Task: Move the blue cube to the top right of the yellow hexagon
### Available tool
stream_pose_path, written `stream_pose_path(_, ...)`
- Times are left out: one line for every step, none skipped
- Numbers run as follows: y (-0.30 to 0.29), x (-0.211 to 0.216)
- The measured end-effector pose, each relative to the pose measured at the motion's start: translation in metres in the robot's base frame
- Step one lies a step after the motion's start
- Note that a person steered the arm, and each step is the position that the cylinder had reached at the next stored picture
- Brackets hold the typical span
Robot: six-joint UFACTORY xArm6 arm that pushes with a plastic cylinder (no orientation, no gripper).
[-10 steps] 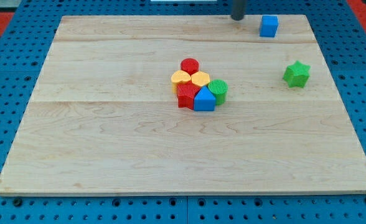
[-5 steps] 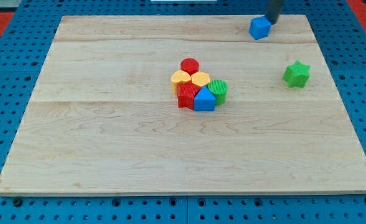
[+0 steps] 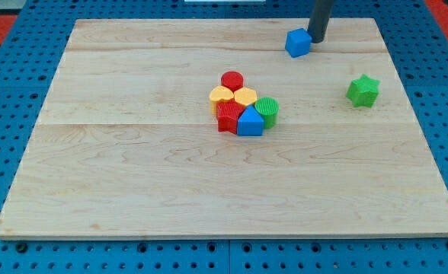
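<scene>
Standing at the view's top, my tip (image 3: 317, 39) touches the right side of the blue cube (image 3: 298, 43); the rod carries no claw, so nothing opens or closes. That cube sits on the wooden board (image 3: 132, 175), up and to the right of the middle cluster, well apart from it. Clustered there are a red cylinder (image 3: 232, 80), two yellow blocks (image 3: 221, 95) (image 3: 245, 97), a red block (image 3: 228, 118), a blue block (image 3: 250, 122) and a green cylinder (image 3: 267, 110). Alone at the right rests a green star (image 3: 363, 90).

open wooden board (image 3: 132, 175) between blue cube (image 3: 298, 43) and central cluster; green star (image 3: 363, 90) off right
</scene>
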State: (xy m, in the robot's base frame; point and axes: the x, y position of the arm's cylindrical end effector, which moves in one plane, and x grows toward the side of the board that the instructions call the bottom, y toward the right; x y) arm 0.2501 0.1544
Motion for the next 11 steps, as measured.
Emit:
stream_pose_path(-0.01, 0.005)
stream_pose_path(-0.011, -0.01)
stream_pose_path(-0.026, -0.015)
stream_pose_path(-0.027, -0.004)
stream_pose_path(-0.029, 0.022)
stream_pose_path(-0.041, 0.043)
stream_pose_path(-0.049, 0.059)
stream_pose_path(-0.049, 0.036)
stream_pose_path(-0.075, 0.009)
stream_pose_path(-0.092, 0.005)
stream_pose_path(-0.104, 0.007)
